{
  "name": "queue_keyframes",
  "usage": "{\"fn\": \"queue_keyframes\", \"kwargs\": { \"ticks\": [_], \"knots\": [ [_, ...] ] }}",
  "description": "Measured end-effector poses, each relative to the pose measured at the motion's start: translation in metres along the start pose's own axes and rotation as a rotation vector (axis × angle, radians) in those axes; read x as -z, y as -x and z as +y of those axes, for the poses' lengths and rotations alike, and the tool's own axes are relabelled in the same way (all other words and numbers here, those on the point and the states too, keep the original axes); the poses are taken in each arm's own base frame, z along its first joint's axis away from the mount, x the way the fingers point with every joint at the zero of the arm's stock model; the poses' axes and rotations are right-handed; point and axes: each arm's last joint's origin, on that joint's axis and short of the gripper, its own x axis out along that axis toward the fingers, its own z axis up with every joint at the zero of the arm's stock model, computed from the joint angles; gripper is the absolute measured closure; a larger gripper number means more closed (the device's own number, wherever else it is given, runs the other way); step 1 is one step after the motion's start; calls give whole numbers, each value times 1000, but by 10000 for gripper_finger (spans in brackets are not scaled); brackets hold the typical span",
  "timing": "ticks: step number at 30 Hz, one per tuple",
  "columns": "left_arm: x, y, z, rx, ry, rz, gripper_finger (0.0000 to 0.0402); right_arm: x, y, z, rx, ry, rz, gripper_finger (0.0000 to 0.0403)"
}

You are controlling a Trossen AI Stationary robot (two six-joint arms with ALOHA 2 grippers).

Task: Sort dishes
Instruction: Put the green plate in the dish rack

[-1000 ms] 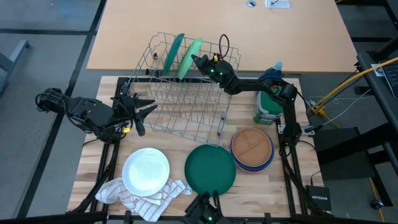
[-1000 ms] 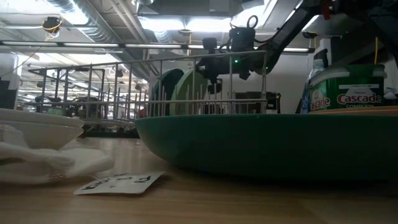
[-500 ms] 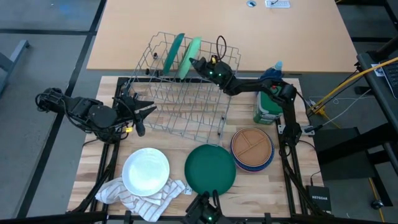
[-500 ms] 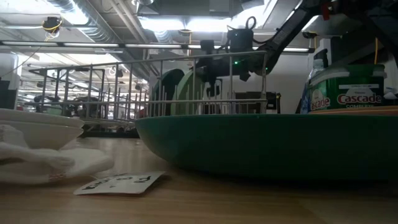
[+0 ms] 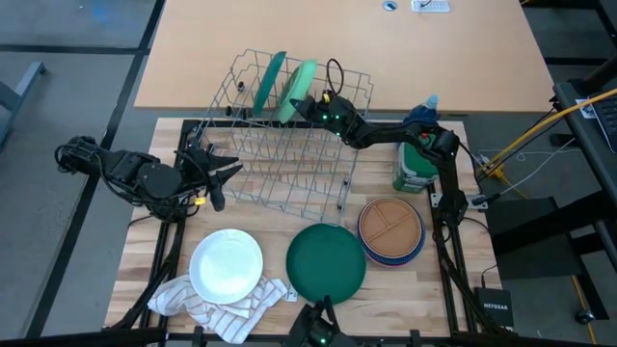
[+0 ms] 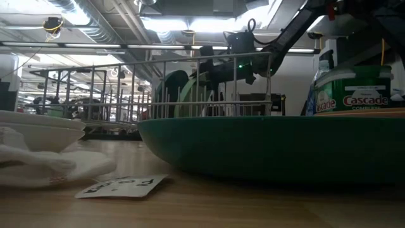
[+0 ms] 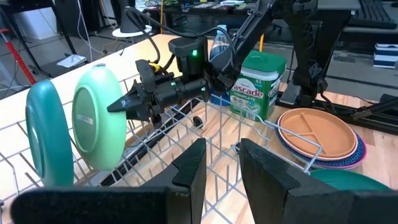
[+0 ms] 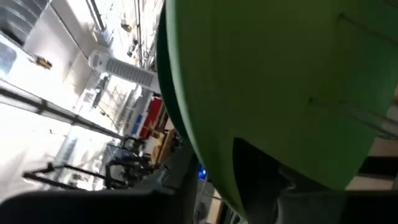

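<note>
A wire dish rack [image 5: 289, 159] stands at the table's far middle. A teal-green plate [image 5: 270, 79] and a light green plate [image 5: 299, 85] stand on edge between its tines. My right gripper [image 5: 296, 103] is open and reaches over the rack from the right. Its fingers stand on either side of the light green plate's rim [image 8: 208, 180]; it also shows in the left wrist view [image 7: 124, 87]. My left gripper [image 5: 220, 172] is open and empty by the rack's left side. A white plate [image 5: 227, 265], a dark green plate [image 5: 326, 260] and a tan-brown divided plate [image 5: 390, 226] lie on the table's near half. My right gripper comes level from the table's right at the light green plate's rim on the side toward the arm [image 7: 119, 115]. One finger [image 8: 255, 177] lies in front of the plate's face and the other beyond the rim. I cannot tell whether they touch it.
The tan-brown plate lies on a stack with a blue rim [image 5: 413, 253]. A white striped cloth [image 5: 193, 297] lies under the white plate. A green-lidded Cascade container [image 5: 415, 166] and a blue-capped bottle [image 5: 429, 102] stand at the right, under my right arm.
My right gripper has gone a little lower, closer onto the light green plate in the rack. The plates have stayed where they were.
</note>
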Motion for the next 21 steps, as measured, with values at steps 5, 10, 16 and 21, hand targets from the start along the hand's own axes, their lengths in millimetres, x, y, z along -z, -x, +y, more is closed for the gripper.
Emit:
{"fn": "queue_keyframes", "kwargs": {
  "ticks": [5,10,16,21],
  "knots": [
    [0,0,0,0,0,0,314,1,0,1,1,52,2,310],
    [1,0,0,-1,-5,5,314,1,0,1,7,75,6,318],
    [1,0,0,-3,2,10,314,4,1,-2,30,137,72,328],
    [1,0,0,-3,11,10,314,5,1,-3,25,171,118,329]
  ]
}}
